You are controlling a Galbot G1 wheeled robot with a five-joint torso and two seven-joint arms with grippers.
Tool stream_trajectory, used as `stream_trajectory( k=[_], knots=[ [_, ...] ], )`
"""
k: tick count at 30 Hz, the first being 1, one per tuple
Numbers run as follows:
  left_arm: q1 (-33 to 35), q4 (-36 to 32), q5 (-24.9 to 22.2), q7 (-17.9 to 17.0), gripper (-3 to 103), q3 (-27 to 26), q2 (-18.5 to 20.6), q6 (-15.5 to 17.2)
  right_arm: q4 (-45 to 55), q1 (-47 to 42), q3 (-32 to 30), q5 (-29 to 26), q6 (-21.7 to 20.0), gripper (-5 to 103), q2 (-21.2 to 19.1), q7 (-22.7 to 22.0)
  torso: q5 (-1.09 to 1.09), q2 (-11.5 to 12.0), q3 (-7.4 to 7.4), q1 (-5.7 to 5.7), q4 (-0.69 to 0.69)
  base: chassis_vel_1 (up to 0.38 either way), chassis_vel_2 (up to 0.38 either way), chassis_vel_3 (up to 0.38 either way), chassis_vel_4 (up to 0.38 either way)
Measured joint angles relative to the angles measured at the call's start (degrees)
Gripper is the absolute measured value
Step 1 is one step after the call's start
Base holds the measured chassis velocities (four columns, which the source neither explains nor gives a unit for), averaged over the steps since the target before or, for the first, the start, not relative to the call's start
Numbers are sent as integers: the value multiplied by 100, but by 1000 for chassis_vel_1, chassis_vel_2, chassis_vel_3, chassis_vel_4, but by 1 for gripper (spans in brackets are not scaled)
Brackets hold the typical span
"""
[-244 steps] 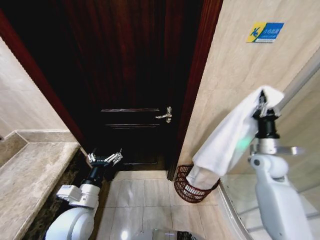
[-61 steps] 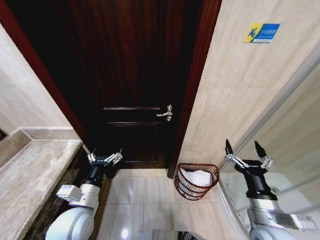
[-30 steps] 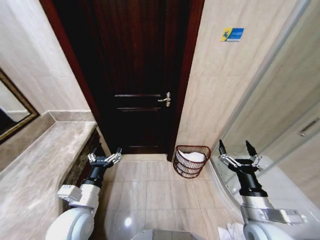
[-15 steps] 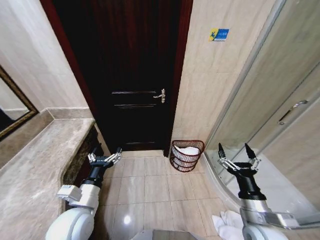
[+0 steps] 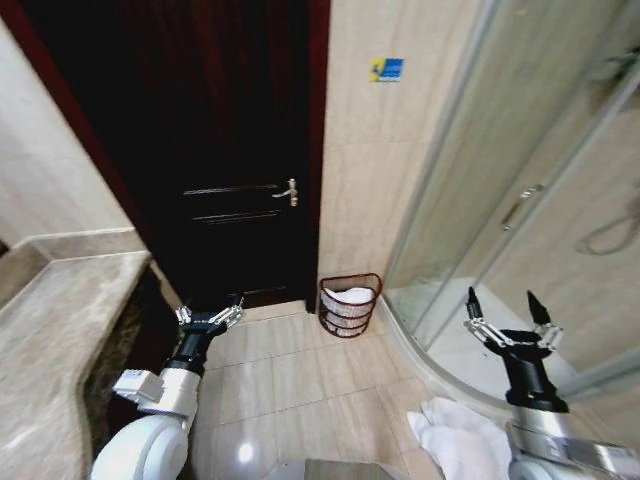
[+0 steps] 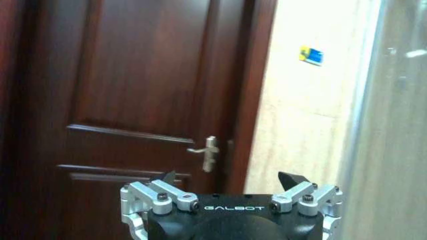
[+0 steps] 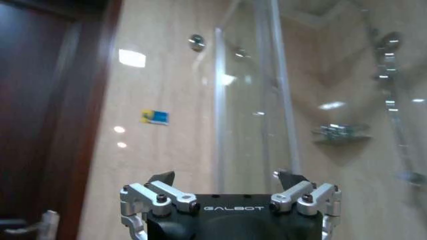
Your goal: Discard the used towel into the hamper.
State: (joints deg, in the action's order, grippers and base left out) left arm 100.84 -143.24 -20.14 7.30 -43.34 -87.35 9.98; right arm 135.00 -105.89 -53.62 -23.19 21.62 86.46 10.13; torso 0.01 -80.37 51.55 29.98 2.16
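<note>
The hamper (image 5: 348, 306), a small dark reddish-brown open-weave basket, stands on the floor against the tiled wall beside the door. A white towel (image 5: 347, 296) lies inside it, showing above the rim. My right gripper (image 5: 506, 323) is open and empty, raised to the right of the hamper, in front of the shower enclosure. My left gripper (image 5: 210, 316) is open and empty, low on the left by the counter's end. In the wrist views the left gripper (image 6: 230, 178) faces the door and the right gripper (image 7: 228, 177) faces the tiled wall and shower glass.
A dark wooden door (image 5: 215, 150) with a lever handle (image 5: 288, 193) is shut behind. A marble counter (image 5: 50, 330) runs along the left. The curved glass shower enclosure (image 5: 500, 200) fills the right. A heap of white cloth (image 5: 460, 440) lies on the floor by my right arm.
The whole view has swung to the right, so door and hamper shifted left and more shower glass shows. Eight seconds ago my right gripper held the towel above the hamper; since then the towel lies inside.
</note>
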Motion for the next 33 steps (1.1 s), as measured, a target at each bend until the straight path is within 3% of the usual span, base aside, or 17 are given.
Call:
stream_trajectory(
  k=[10,16,33],
  knots=[
    [0,0,0,0,100,0,0,0,-689,-14,194,-135,258,100,121,39,3,0,0,0,1,-121,-115,-125,-134],
    [0,0,0,0,100,0,0,0,-722,-36,163,-389,194,100,72,80,0,0,0,0,0,-127,-126,-127,-126],
    [0,0,0,0,100,0,0,0,-818,-27,127,-406,201,100,86,4,-1,0,0,0,-1,-125,-126,-126,-128]
  ],
)
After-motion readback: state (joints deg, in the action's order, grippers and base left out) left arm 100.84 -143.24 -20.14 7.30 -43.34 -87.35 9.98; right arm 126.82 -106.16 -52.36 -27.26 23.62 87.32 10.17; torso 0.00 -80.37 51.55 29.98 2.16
